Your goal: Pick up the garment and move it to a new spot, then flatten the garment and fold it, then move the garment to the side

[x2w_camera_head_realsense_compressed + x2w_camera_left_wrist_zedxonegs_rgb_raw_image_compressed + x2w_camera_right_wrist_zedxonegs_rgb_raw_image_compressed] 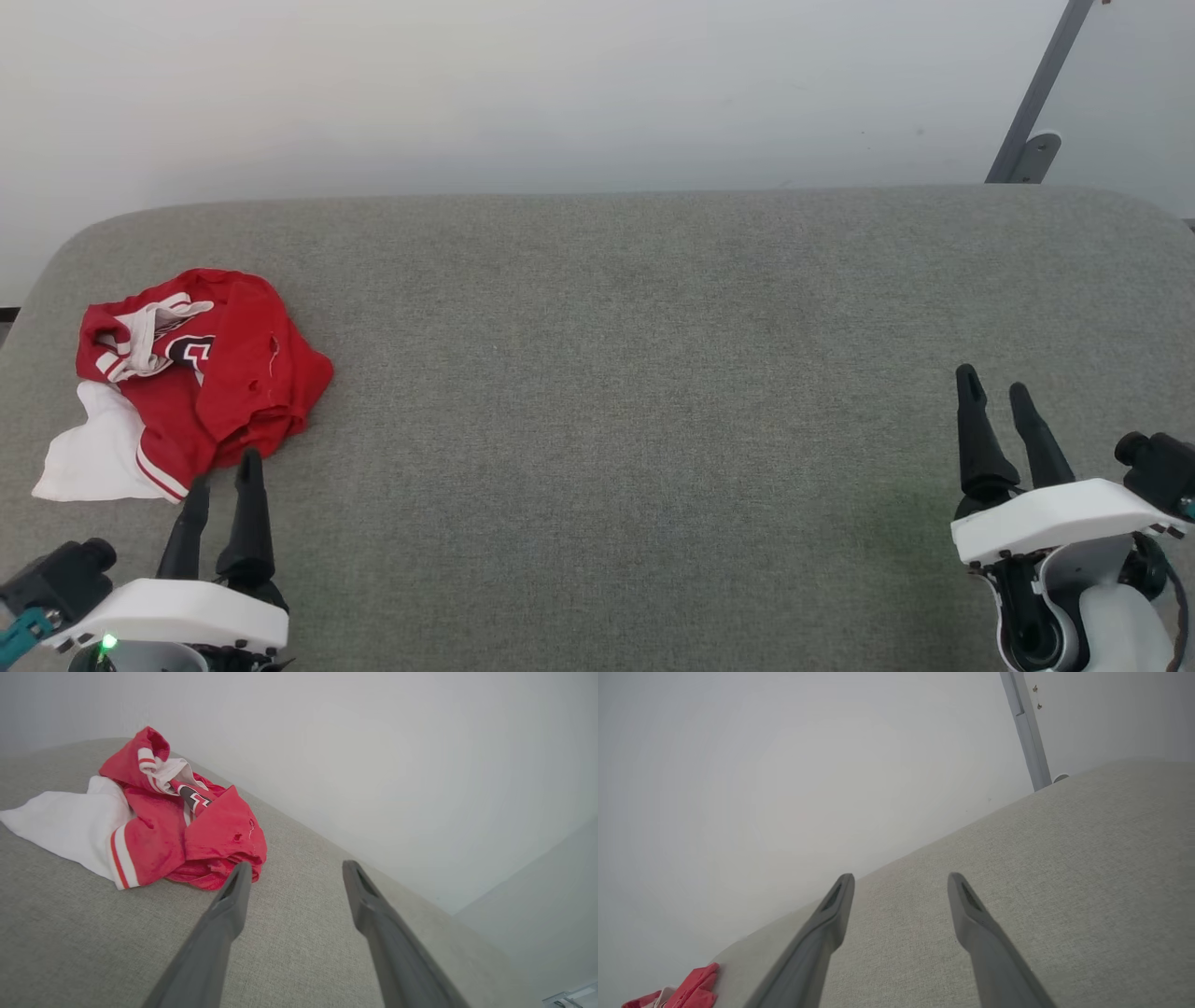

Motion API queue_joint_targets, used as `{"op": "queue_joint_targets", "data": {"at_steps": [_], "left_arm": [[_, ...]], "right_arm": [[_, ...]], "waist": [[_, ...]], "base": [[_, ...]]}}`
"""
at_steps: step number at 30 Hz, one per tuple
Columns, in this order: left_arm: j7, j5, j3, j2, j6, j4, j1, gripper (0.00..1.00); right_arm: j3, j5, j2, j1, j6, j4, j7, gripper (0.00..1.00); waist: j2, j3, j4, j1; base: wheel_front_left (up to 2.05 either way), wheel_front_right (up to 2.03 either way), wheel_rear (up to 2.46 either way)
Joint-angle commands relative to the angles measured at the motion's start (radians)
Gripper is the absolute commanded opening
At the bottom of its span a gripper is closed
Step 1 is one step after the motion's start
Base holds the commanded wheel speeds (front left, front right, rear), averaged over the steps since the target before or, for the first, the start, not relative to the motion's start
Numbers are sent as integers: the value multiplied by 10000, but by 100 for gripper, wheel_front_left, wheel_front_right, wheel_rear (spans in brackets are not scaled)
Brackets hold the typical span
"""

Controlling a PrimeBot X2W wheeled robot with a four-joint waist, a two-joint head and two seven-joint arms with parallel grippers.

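Left gripper [224, 471], head view: fingers apart, tips just short of the garment [233, 373], which lies crumpled at the left end of the grey cloth surface [607, 373]. Right gripper [992, 383] also apart, well off to the right.

Left wrist view: left gripper [296, 868] spread. Garment [154, 830] just beyond one fingertip, white sleeve splayed out.

Right wrist view: right gripper [901, 877] spread above the surface. Garment [691, 989] far off in the lower left corner.
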Motion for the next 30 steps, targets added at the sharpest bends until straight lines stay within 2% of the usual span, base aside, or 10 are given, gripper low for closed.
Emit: {"op": "queue_joint_targets", "data": {"at_steps": [1, 12, 30], "left_arm": [[-125, 477, -51, 75, 10, -122, -5, 100], [-435, 1833, -262, 182, 12, 33, 51, 100], [-894, 3518, -376, 216, 15, 309, 101, 100]], "right_arm": [[-60, -499, 19, -133, 0, -157, -130, 100], [-224, -1978, 89, 24, 0, -213, -442, 100], [-140, -3443, 119, 189, -1, -178, -893, 100]], "waist": [[0, 3, 2, 0], [0, 2, -5, 0], [0, 28, 85, 0]], "base": [[0, 0, 0], [0, 0, 0], [0, 0, 0]]}}
